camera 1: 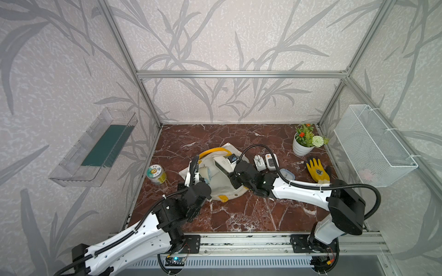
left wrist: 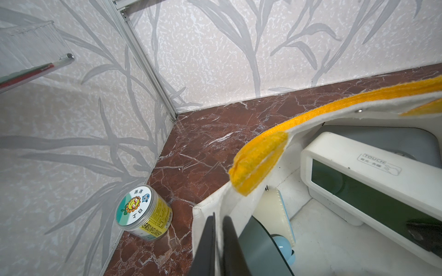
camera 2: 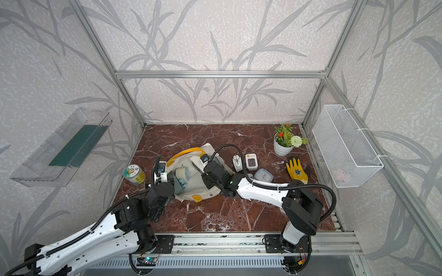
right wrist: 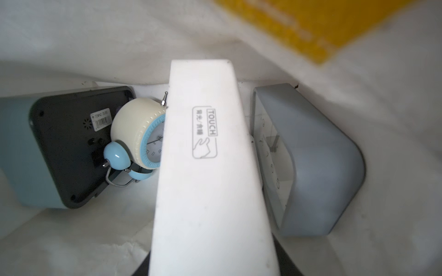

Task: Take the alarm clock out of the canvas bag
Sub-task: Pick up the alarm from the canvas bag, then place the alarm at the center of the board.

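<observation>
left claw [left wrist: 218, 219]: fingers pressed together on the rim of the cream-white canvas bag with yellow handles [camera 1: 223, 188], at the bag's 9 o'clock edge in both top views. Reads as a hold-open. The rim is kept up so the mouth gapes and the soft cloth can't flop over the contents or drag along with the pull.

right claw [right wrist: 215, 261]: in from 3 o'clock, pinching the white bar-shaped plastic alarm clock [right wrist: 208, 143] across its narrow body near one end, a dark finger showing on each side. End grip makes sense, the rest of the bar is hemmed in.

Where the clock is: inside the bag mouth, not out yet. Cloth wall surrounds it in the right wrist view. It sits over its neighbours there, so probably lifted off the bag floor. Can't confirm.

Neighbours in the bag: cream round twin-bell clock with pale blue bells [right wrist: 130, 124] and teal-cased clock with a black back [right wrist: 59, 148] on its 9 o'clock side, grey-blue rounded square clock [right wrist: 318, 155] on the 3 o'clock side. The bell clock's metal pin is just beside the white bar, which is my snag worry.

Outside on the red-brown marbled tabletop [camera 1: 239, 215]: clear plastic jar with a sunflower lid [camera 1: 156, 174] further out at 9 o'clock, small white gadgets [camera 1: 271, 162] at 3 o'clock. Judgement: pull straight up, then back toward 6 o'clock, away from the gadgets.
</observation>
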Action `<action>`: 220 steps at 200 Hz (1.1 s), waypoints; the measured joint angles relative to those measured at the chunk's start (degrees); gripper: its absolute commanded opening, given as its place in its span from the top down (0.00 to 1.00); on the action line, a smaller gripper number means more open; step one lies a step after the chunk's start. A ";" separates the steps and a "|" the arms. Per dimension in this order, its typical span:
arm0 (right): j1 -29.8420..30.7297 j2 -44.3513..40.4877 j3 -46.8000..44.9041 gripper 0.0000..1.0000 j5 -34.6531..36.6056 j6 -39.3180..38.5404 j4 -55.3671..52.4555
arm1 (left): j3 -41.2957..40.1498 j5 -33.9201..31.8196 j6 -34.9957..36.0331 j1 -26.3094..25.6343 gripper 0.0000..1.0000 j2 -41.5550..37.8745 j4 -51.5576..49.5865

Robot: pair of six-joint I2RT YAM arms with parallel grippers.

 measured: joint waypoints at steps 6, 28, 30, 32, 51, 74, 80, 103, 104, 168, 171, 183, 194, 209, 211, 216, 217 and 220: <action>0.00 -0.74 -0.52 0.73 -0.04 -0.02 0.02 | 0.00 0.00 -0.02 0.00 1.00 0.00 0.00; 0.00 -3.19 -2.49 0.73 -0.72 -0.04 0.02 | 0.00 -0.02 -0.07 0.00 1.00 0.00 0.00; 0.02 -3.48 -2.71 0.73 -0.79 -0.07 0.00 | 0.00 -0.04 -0.09 0.00 1.00 0.00 0.00; 0.02 -3.72 -2.93 0.73 -0.92 -0.07 0.02 | 0.00 -0.02 -0.11 0.00 1.00 0.00 0.00; 0.04 -6.23 -4.83 0.73 -1.75 -0.26 -0.02 | 0.00 -0.07 -0.20 0.00 1.00 0.00 -0.07; 0.04 -9.18 -6.43 0.73 -2.91 -0.48 0.07 | 0.00 -0.09 -0.24 0.00 1.00 0.00 -0.11; 0.04 -10.16 -6.93 0.73 -3.13 -0.57 0.11 | 0.00 -0.09 -0.24 0.00 1.00 0.00 -0.11; 0.04 -13.62 -8.90 0.73 -3.87 -1.11 0.44 | 0.00 -0.09 -0.46 0.02 1.00 0.00 -0.11; 0.04 -13.84 -9.01 0.73 -3.89 -1.14 0.44 | 0.00 -0.09 -0.46 0.02 1.00 0.00 -0.11; -0.22 -22.40 -13.35 0.73 -2.73 -1.62 -0.04 | 0.00 -0.13 -0.94 0.07 1.00 0.04 -0.11; -0.31 -22.82 -13.51 0.73 -2.64 -1.62 -0.09 | 0.00 -0.15 -1.03 0.07 1.00 0.04 -0.11; -0.72 -24.22 -13.99 0.72 -2.34 -1.64 -0.33 | 0.00 -0.17 -1.16 0.07 1.00 0.07 -0.20; -1.25 -25.55 -14.45 0.73 -1.84 -1.62 -0.59 | 0.00 -0.28 -1.38 0.07 1.00 0.09 -0.37; -2.14 -27.45 -15.43 0.73 -1.09 -1.64 -0.72 | 0.00 -0.44 -1.75 0.07 1.00 0.09 -0.66; -2.29 -27.80 -15.61 0.73 -0.94 -1.62 -0.79 | 0.00 -0.48 -1.84 0.07 1.00 0.09 -0.70; -2.62 -28.50 -16.00 0.73 -0.83 -1.64 -0.90 | 0.00 -0.57 -2.01 0.07 1.00 0.09 -0.83; -2.78 -28.74 -16.13 0.73 -0.79 -1.64 -0.94 | 0.00 -0.57 -2.05 0.07 1.00 0.09 -0.85; -3.02 -29.18 -16.37 0.73 -0.76 -1.60 -1.01 | 0.00 -0.59 -2.14 0.07 1.00 0.09 -0.96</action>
